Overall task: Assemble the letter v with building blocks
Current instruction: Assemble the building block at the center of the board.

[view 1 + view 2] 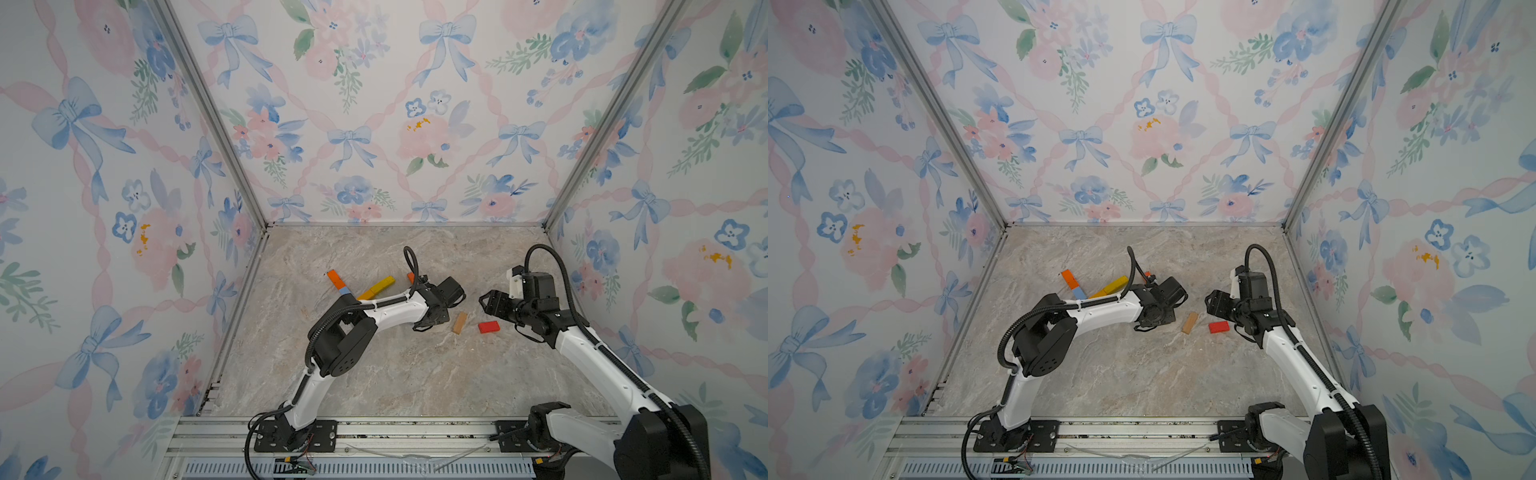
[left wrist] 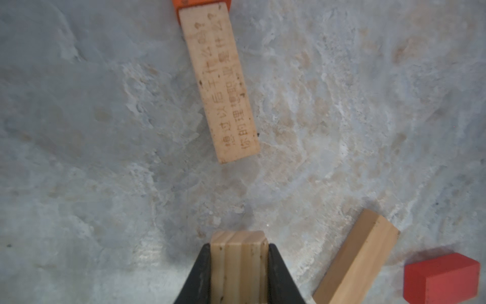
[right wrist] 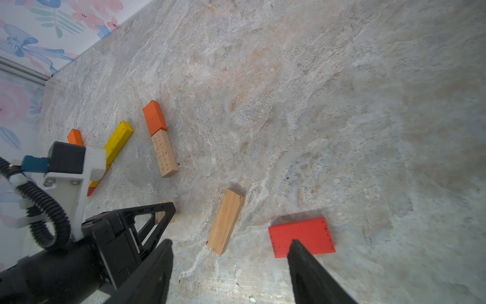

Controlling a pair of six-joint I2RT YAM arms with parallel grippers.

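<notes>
My left gripper (image 2: 239,252) is shut on a short tan building block (image 2: 238,265) and holds it just above the marble floor (image 1: 374,374). Ahead of it an engraved tan block (image 2: 222,81) lies end to end with an orange block (image 3: 155,118). To the left, an orange block (image 1: 333,277), a light blue piece (image 1: 343,291) and a yellow block (image 1: 382,285) lie in slanted lines, partly hidden by the left arm. A plain tan block (image 1: 459,323) and a red block (image 1: 488,327) lie loose between the arms. My right gripper (image 3: 231,242) hovers open over them, holding nothing.
Floral walls close in the back and both sides, with metal corner posts (image 1: 582,166). A metal rail (image 1: 415,432) with both arm bases runs along the front. The two grippers, left (image 1: 432,322) and right (image 1: 486,301), stand close together.
</notes>
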